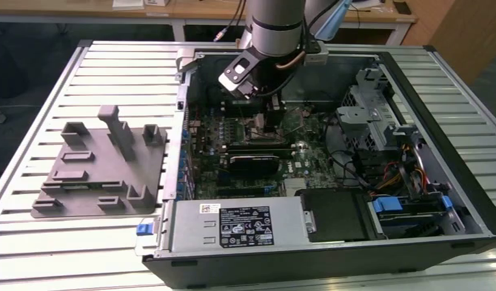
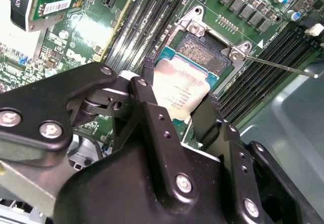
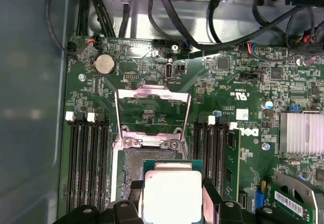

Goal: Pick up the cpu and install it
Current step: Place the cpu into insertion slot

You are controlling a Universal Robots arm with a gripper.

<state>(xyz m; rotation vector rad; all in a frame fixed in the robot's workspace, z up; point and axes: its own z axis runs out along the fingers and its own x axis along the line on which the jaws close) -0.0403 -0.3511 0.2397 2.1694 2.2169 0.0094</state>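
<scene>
1. The black two-fingered end effector (image 2: 178, 90) is closed partway onto the cpu (image 3: 171, 193), a small flat square chip with a silvery metal top and a thin green rim. One finger presses on each of two opposite sides.
2. The chip hangs just above the open black-framed square socket (image 3: 137, 164). The socket sits on the green motherboard (image 3: 228, 82) between two banks of black memory slots (image 3: 86, 158). All this is inside the open black computer case (image 1: 468, 182), which stands on the slatted metal table (image 1: 110, 66) toward its edge on the exterior view's right.
3. The metal load plate (image 3: 153, 107) stands raised and the thin metal lever (image 2: 283, 66) is swung out, so the way down looks free.
4. In the first wrist view the chip overlaps only one side of the socket's pin field. My judgement is that it wants centring first, with its edges parallel to the frame.
5. The descent should be level, slow and straight (socket pins bend easily), with no sideways slide and no pressing force.
</scene>
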